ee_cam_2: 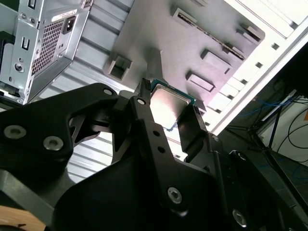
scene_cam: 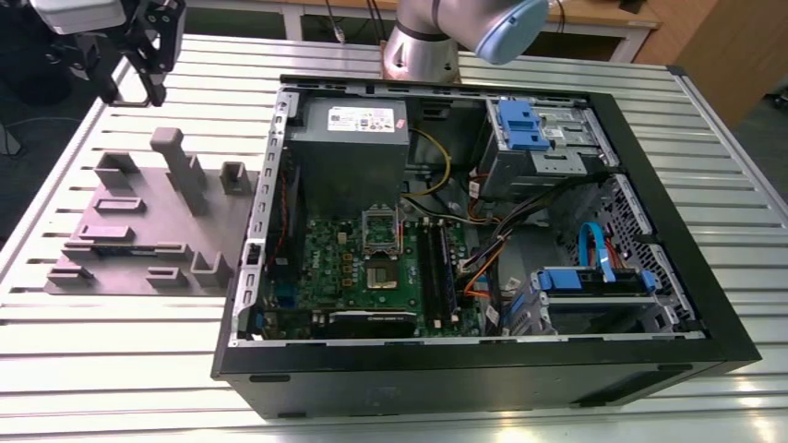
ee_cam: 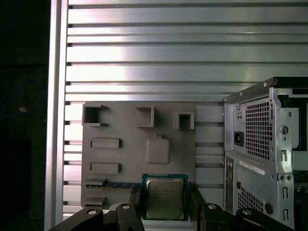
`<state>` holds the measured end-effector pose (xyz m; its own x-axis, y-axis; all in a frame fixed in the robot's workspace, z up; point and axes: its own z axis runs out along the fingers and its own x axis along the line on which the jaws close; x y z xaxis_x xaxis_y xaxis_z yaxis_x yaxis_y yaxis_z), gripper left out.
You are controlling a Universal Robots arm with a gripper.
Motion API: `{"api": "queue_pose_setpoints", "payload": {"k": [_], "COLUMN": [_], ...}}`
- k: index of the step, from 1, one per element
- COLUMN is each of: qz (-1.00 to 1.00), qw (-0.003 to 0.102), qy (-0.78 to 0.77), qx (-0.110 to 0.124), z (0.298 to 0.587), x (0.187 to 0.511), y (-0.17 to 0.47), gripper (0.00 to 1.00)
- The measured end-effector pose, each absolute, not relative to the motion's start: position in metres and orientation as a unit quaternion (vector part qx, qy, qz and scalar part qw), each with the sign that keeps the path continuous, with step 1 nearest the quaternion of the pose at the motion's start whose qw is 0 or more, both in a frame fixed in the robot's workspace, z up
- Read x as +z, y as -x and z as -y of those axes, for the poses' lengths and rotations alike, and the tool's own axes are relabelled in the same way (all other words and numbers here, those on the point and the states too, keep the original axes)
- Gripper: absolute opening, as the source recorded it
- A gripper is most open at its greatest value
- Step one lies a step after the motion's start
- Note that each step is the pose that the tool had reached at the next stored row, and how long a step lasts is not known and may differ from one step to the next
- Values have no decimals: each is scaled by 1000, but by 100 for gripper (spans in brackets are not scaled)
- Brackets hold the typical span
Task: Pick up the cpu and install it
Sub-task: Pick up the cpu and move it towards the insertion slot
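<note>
Place: robotics lab | slatted aluminium bench [scene_cam: 124, 369], opened PC case [scene_cam: 493, 374] (cables [ee_cam_2: 276, 107] beyond)

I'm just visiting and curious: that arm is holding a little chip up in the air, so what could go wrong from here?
1. The end effector grips the cpu only by two opposite edges, over the grey fixture tray; it might slip or tilt.
2. The motherboard sits deep inside the computer case, beside loose cables; the end effector might bump a wall or snag one.
</note>
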<state>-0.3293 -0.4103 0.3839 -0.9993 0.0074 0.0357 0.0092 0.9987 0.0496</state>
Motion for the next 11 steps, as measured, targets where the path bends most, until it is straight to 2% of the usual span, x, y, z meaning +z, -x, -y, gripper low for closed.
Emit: {"api": "queue_pose_setpoints", "payload": {"k": [11], "qz": [1000], "qw": [18], "qy": [4], "qx": [-25], "z": [410], "x": [384], "y": [324], "gripper": [47]}}
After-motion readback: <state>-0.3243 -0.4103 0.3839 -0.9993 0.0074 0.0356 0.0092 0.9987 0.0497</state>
